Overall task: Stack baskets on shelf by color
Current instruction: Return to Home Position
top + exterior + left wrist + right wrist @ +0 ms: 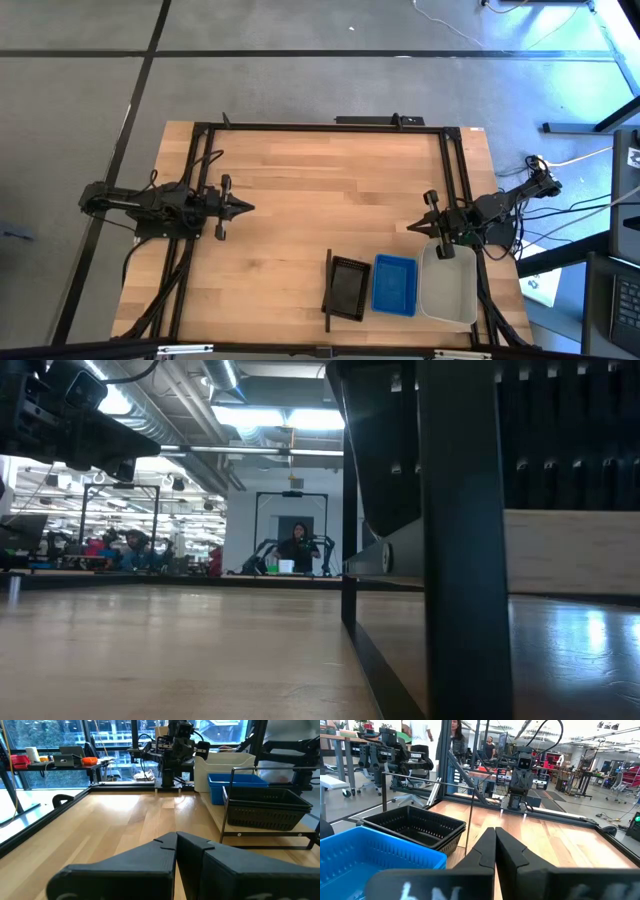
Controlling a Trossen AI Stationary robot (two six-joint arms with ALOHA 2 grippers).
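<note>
Left hand (245,208) sits at 9 o'clock on the worktop (300,170), fingers clenched on nothing, tip pointing to 3 o'clock.

Shelf (327,292) is at the worktop's 5 o'clock, with its dark upright end on the 9 o'clock side. On it, in a row: black baskets (349,288), blue baskets (394,285), white baskets (447,285). They're nested by colour, with the long axes running 12 to 6. I can't count the layers from above.

Right hand (412,227) is at 3 o'clock, also clenched and empty, tip pointing to 9 o'clock. It hangs just off the 12 o'clock rim of the white baskets.

Sorting looks done, and the arms are already parked. The key relation is that the white rim lies at 6 o'clock of the right hand, much nearer than anything is to the left hand. The right arm should stay put, not dip. The centre of the worktop is bare between the hands, and the left hand is well apart from the shelf, so there's little snag risk there.
</note>
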